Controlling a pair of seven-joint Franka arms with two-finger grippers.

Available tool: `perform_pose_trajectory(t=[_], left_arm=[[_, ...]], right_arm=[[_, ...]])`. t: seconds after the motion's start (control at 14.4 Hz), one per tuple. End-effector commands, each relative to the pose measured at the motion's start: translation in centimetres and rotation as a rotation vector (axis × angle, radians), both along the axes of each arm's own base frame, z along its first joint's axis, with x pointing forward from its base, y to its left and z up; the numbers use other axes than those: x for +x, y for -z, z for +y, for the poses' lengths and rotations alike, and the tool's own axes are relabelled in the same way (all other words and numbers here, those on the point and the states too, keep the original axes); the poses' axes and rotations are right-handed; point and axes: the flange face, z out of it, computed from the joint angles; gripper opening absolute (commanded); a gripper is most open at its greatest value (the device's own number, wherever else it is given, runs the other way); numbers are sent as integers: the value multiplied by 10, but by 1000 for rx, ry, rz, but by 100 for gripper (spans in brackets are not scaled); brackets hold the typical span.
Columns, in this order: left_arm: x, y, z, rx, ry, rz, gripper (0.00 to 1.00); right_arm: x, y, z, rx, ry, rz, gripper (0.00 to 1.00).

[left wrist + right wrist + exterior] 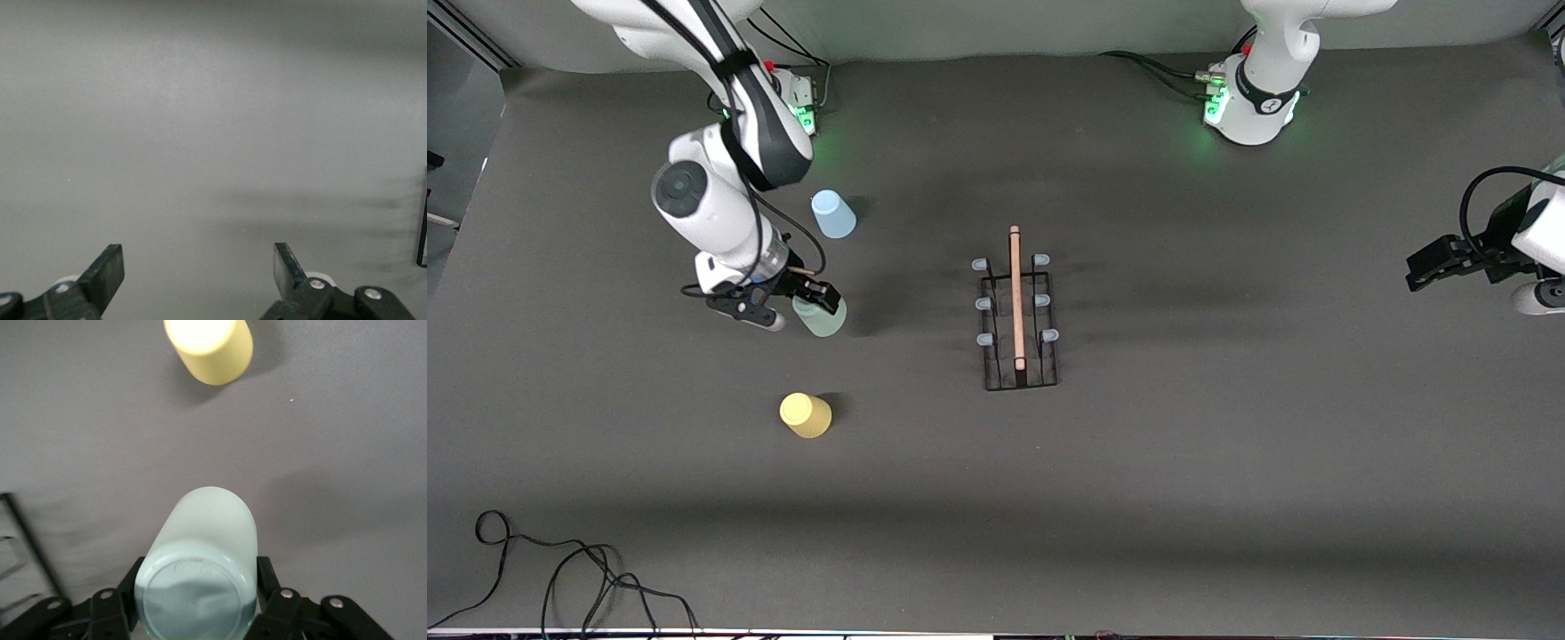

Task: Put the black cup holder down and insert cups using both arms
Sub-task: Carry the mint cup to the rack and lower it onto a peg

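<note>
the right gripper, at the left of the front view, is clenched on the pale green cup; in the right wrist view its fingers press on either side of the cup, which sits upside down with its closed base facing the camera. the black cup holder stands near the middle of the front view, to the right of the gripped cup in the picture and level with it, so the coming move looks like a carry across the frame toward the centre. the holder's long axis, marked by the wooden rod handle, runs up and down the frame, across the line of that carry, and its capped prongs stand in two rows on either side of the rod; the row facing the held cup looks the readier target. the right arm is plainly the nearer one to this cup and to the other two: the light blue cup sits above the gripper in the picture, and the yellow cup below it, both upside down on the table and apart from the holder. the left gripper waits at the right edge of the front view, well apart from the holder, its fingers spread wide over bare table with nothing between them.
</note>
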Motion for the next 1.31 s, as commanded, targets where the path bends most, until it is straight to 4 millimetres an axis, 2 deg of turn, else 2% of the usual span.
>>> perform_pose_trajectory(t=[0.0, 0.28, 0.42, 0.62, 0.69, 0.83, 1.04, 1.18, 1.25], left_arm=[[-2, -8, -1, 18, 20, 2, 100], [-3, -5, -1, 18, 18, 14, 100], [-4, -4, 1, 18, 7, 20, 100], [0, -1, 2, 29, 5, 12, 100], [1, -1, 5, 55, 8, 9, 100], [2, -3, 8, 70, 7, 2, 100], [3, -3, 6, 61, 5, -8, 100], [3, -4, 6, 60, 5, -6, 100], [2, -4, 1, 57, 12, -6, 100]], right_arm=[[-9, -26, 70, 43, 89, -2, 0], [-21, -58, 142, 73, 190, 9, 0], [-34, -61, 173, 73, 223, 26, 0], [-52, -48, 217, 57, 243, 37, 0], [-55, -43, 235, 51, 254, 33, 0], [-55, -27, 257, 28, 255, 31, 0], [-61, -2, 270, -5, 235, 39, 0], [-62, 8, 276, -19, 226, 34, 0], [-61, 11, 277, -22, 228, 34, 69]])
